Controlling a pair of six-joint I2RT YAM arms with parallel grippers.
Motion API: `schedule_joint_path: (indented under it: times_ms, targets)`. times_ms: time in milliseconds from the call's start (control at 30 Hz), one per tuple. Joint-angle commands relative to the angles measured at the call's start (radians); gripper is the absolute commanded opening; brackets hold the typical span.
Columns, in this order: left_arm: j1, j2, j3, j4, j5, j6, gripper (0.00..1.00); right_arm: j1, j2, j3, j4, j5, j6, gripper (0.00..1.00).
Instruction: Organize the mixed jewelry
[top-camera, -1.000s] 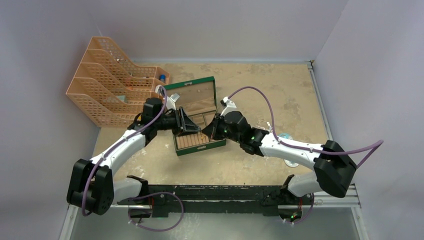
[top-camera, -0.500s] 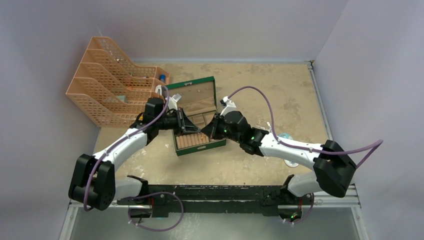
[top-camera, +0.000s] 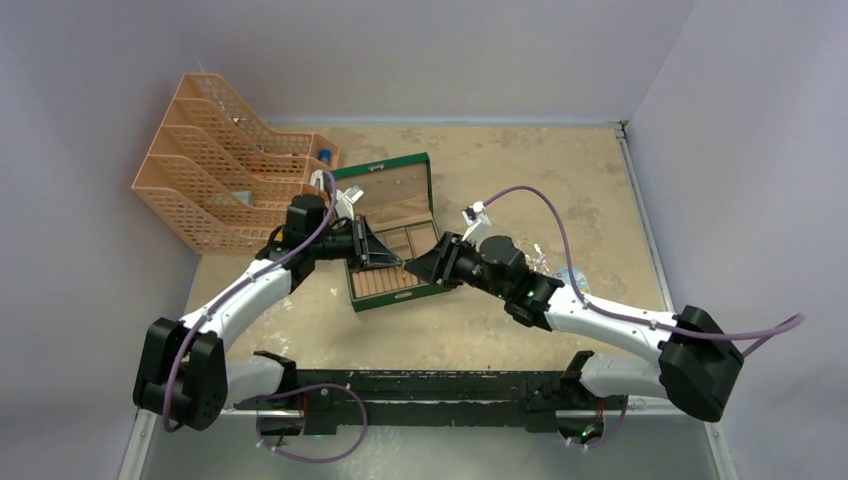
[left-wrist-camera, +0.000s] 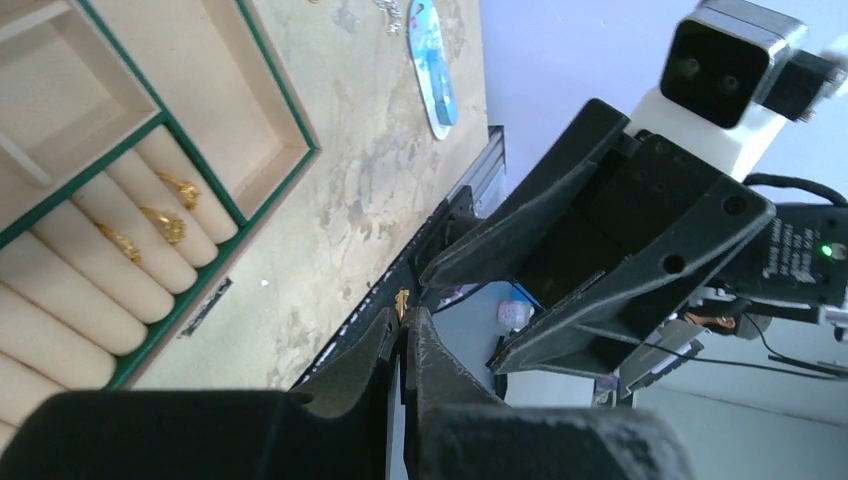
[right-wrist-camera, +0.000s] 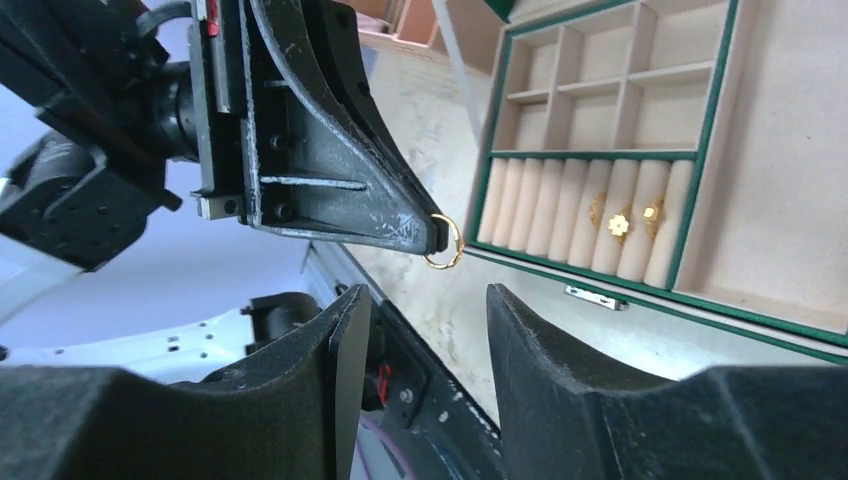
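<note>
**Entry: one gold ring, pinched and awaiting its slot**

Item in hand: a thin gold ring (right-wrist-camera: 443, 243), gripped at the very tips of the left gripper (left-wrist-camera: 402, 322), whose jaws were closed on it with almost no gap. The ring hung in the air near the roll end of the green box (top-camera: 395, 297). Whether it was over the rolls or just off the rim could not be settled, since the views disagreed.

Facing it: the right gripper (right-wrist-camera: 426, 292), jaws spread wide and holding nothing, close to the ring but not touching it.

Already filed: three gold rings (right-wrist-camera: 617, 224), seated side by side in the padded rolls (right-wrist-camera: 560, 215).

Unsorted: a silvery tangle (top-camera: 540, 262), loose on the table (top-camera: 560, 190) beside a pale-blue packet (top-camera: 572, 275) and well apart from the box.

Step judged: placing this ring. The next move would call for lowering the tips into a free groove between rolls and then easing the jaws apart (the hold is slight, so a slow descent seems wise).

Hard to make out: the tangle's separate pieces were too small to count, and the left wrist view cut it off at the top edge. The box's square compartments appeared empty.
</note>
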Motion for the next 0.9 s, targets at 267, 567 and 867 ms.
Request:
schedule_joint_path:
  times_ms: [267, 567, 867]
  targets:
    - [-0.005, -0.123, 0.132, 0.087, 0.271, -0.128, 0.0, -0.032, -0.099, -0.141, 0.513, -0.17, 0.243, 0.62]
    - [-0.004, -0.17, 0.177, 0.148, 0.352, -0.193, 0.0, -0.032, -0.074, -0.087, 0.699, -0.268, 0.293, 0.44]
    - [-0.005, -0.176, 0.157, 0.196, 0.36, -0.23, 0.0, -0.033, -0.073, -0.086, 0.692, -0.263, 0.304, 0.26]
